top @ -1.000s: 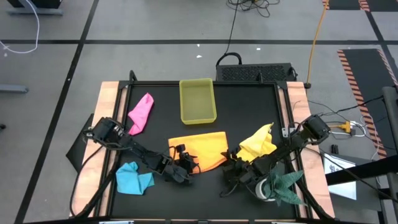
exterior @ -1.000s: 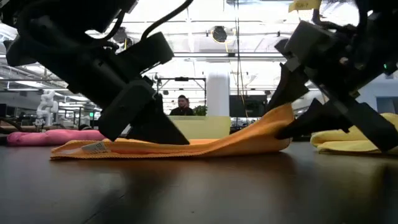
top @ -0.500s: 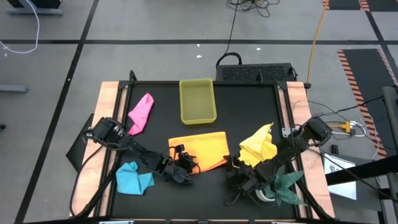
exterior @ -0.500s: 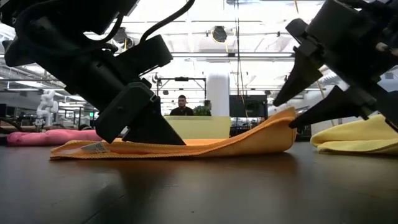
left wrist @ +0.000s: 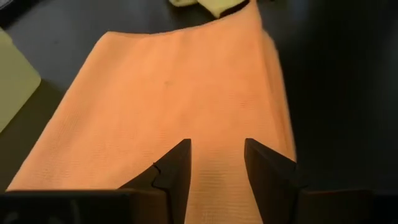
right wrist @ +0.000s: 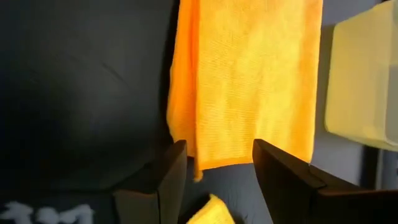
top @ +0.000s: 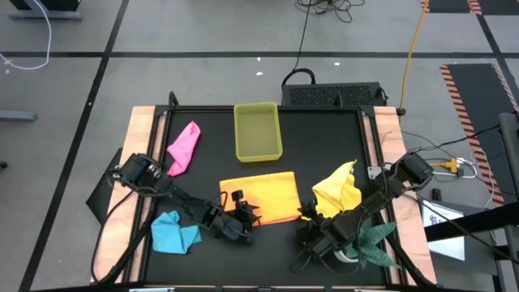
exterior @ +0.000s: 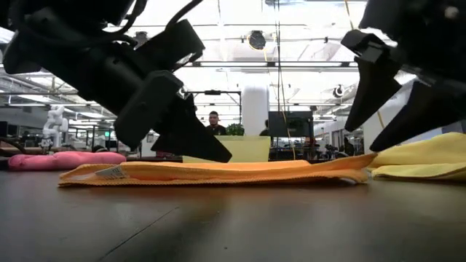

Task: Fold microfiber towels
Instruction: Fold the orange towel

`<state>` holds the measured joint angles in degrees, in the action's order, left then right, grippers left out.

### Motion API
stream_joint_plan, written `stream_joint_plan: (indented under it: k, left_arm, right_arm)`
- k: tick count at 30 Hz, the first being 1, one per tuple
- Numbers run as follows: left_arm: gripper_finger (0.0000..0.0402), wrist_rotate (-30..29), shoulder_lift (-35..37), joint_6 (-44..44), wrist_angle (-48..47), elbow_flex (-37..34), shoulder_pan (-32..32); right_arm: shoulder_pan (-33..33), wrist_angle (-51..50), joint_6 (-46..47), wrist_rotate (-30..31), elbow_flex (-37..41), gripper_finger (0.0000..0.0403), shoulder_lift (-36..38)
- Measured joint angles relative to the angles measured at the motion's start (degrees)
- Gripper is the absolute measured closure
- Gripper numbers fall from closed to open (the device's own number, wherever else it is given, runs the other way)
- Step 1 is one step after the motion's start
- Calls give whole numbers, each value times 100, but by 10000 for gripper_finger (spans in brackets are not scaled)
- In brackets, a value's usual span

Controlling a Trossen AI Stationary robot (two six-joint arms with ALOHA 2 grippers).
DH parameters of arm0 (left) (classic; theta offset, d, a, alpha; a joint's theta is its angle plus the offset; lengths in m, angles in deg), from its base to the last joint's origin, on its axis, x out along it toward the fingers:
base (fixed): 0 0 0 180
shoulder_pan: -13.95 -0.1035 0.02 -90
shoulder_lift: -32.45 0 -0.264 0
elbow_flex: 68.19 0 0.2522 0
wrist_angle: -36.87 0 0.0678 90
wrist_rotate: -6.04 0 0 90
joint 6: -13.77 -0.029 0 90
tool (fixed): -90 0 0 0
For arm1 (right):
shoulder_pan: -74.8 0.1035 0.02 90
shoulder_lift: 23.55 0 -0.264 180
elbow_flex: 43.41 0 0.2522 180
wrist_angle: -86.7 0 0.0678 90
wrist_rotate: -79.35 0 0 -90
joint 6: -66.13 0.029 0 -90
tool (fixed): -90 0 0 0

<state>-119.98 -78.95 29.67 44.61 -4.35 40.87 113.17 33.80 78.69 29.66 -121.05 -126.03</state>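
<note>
The orange towel point(top: 261, 195) lies flat on the black table top, between my two grippers; one long edge point(right wrist: 177, 93) shows more than one layer. My left gripper point(left wrist: 216, 149) is open, slanting down over the towel's near left end. My right gripper point(exterior: 362, 140) is open too, and hangs above the towel's right end point(exterior: 349, 171), clear of it. The pink towel point(top: 184, 146), the light blue towel point(top: 174, 233) and the yellow towel point(top: 336, 188) lie crumpled around it. My left gripper slants down from the table's near left side onto the orange towel's top point(exterior: 233, 166). Its open fingertips point(exterior: 218, 154) come right down to the cloth there. I cannot tell whether they touch it. The towel lies flat on the table.
The yellow tray point(top: 258, 131) stands just beyond the orange towel, toward the far edge. A green-leaved plant in a white pot is under my right arm at the near right corner. Bare black table shows along the near edge point(top: 268, 259).
My right gripper has risen and drawn back toward the table's near right corner, tipping further downward. The orange towel's right end, which stood raised between its fingers, has dropped and now lies flat; the rest of the towel has stayed in place.
</note>
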Motion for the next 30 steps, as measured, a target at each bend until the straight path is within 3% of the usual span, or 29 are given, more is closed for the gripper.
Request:
stream_joint_plan:
  k: [2, 5, 7, 11, 16, 20, 27, 30]
  left_arm:
    - [250, 2, 0, -20, -13, 0, 18]
    - [250, 1, 0, -13, -13, 0, 11]
    - [250, 1, 0, -15, -15, 0, 5]
    - [250, 2, 0, -12, -20, 0, 0]
    - [250, 1, 2, -11, -24, 0, 0]
    - [250, 1, 0, -7, -24, 0, -29]
    - [250, 3, 2, 77, -33, 0, -63]
    - [250, 7, 2, 78, -37, 0, -63]
  right_arm:
    - [0, -40, 127, -139, -61, 227, 3]
    - [-60, 168, 72, -1004, 13, 227, 7]
    - [-92, 452, -96, -1263, 186, 227, 7]
    - [-115, 1627, -1078, -1001, 758, 227, 24]
    - [-117, 3387, -2237, -226, 1394, 227, 4]
    - [-188, 4306, -2910, -140, 1659, 227, -22]
    - [-370, 4571, -3242, -111, 1715, 227, -239]
    - [-372, 4595, -3276, 313, 1718, 227, -254]
